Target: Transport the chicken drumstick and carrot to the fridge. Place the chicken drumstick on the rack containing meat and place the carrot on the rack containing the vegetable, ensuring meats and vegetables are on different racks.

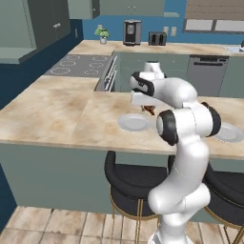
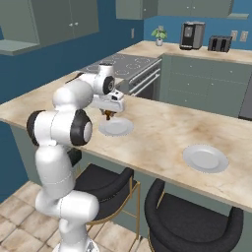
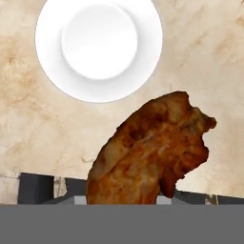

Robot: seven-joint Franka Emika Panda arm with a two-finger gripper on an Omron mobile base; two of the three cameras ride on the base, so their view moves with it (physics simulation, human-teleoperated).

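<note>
The end effector (image 2: 109, 116) is clamped on the chicken drumstick (image 3: 150, 150), holding it lifted above the counter (image 2: 162, 133). Just below and ahead of it lies a white plate (image 3: 98, 47), bare. A second plate (image 2: 205, 158) sits well off to its right, and two black stools (image 2: 106, 187) stand underneath the counter edge.

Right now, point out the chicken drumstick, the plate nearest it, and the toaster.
chicken drumstick (image 3: 152, 152): hand view, middle of the meat.
plate (image 3: 52, 71): hand view, bare rim.
toaster (image 2: 220, 44): right base view, front face.
</note>
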